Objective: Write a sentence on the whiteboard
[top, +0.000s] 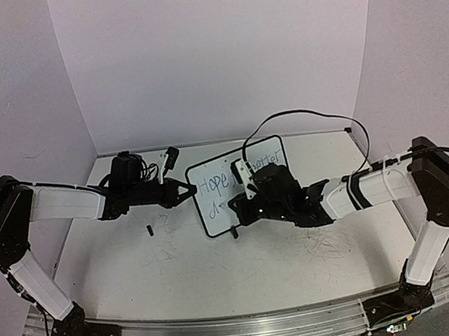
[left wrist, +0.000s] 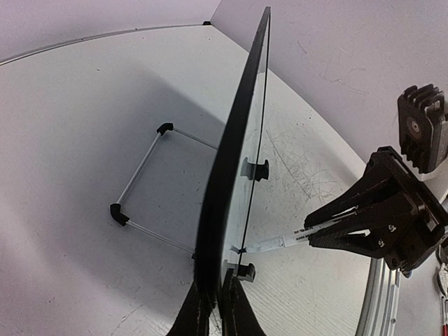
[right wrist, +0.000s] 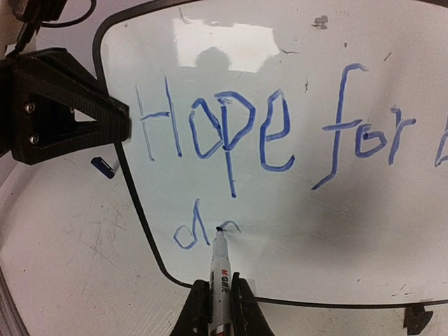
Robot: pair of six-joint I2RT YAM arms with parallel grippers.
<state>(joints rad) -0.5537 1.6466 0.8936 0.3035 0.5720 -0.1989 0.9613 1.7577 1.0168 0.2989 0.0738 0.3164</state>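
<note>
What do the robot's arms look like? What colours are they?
The left arm and the right arm both have smooth white covers with chunky black joints in between. Their fingers are black, flat and pointy, like triangles with cut-out holes. A thin black cable loops up behind the right arm.

Top view: right hand [top: 250, 188] covers the middle of the sentence [top: 210, 184]. Right wrist view: top line cut off right of "for"; marker [right wrist: 219, 259] barrel visible between that hand's fingers. Left wrist view: whiteboard [left wrist: 231, 161] edge-on above left hand [left wrist: 215, 294], writing unreadable.
</note>
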